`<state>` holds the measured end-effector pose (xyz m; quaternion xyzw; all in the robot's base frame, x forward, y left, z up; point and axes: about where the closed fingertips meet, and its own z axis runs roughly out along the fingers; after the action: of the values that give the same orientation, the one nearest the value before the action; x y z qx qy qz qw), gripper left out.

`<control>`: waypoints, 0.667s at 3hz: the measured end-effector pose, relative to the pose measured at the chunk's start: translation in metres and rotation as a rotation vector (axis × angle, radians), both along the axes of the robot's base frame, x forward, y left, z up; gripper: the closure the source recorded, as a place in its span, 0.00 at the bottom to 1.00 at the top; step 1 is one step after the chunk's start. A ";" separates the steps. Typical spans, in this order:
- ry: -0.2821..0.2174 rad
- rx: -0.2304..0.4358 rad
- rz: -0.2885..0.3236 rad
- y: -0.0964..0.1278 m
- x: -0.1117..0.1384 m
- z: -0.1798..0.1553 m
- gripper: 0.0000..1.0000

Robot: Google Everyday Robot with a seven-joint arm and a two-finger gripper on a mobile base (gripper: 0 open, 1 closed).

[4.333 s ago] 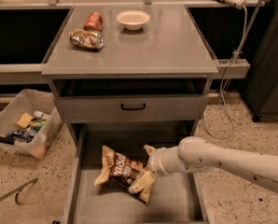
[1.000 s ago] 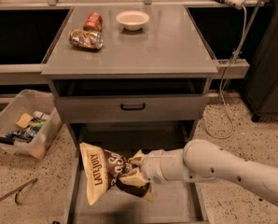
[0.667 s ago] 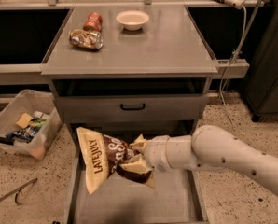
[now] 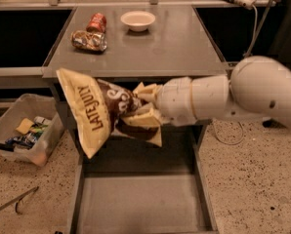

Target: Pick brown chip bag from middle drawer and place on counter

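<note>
Above the open middle drawer (image 4: 140,199), right in front of the cabinet's face, the brown chip bag (image 4: 94,113) now hangs clear in the air. The gripper (image 4: 140,112) is clamped on the bag's right-hand end, with crumpled foil bunched between its jaws. The cream "LATE JULY" edge droops out to the left.

About 4 seconds ago the bag lay on the drawer floor with the gripper just reaching it. 1 second ago it was tilted up only a little above that floor. Since then the arm has carried it up until its top corner sits about level with the front rim of the counter (image 4: 175,38), and the drawer floor below shows bare grey metal.

For the task, this means the pick looks done: the grasp has held through the lift and the drawer is no longer involved. What remains is the placing. Most of the bag hangs below the rim, so I judge it needs more height before it moves in over the top, or the dangling end could catch the edge.

On the counter, 2 crushed cans (image 4: 89,40) lie at the left and a white bowl (image 4: 138,19) stands near the back. The front and right parts look like the easier landing spot.
</note>
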<state>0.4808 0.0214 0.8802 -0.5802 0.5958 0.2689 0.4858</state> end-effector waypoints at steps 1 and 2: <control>-0.055 0.028 -0.018 -0.010 0.014 0.037 1.00; -0.055 0.028 -0.018 -0.010 0.014 0.037 1.00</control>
<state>0.4952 0.0115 0.9168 -0.5753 0.5836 0.2566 0.5124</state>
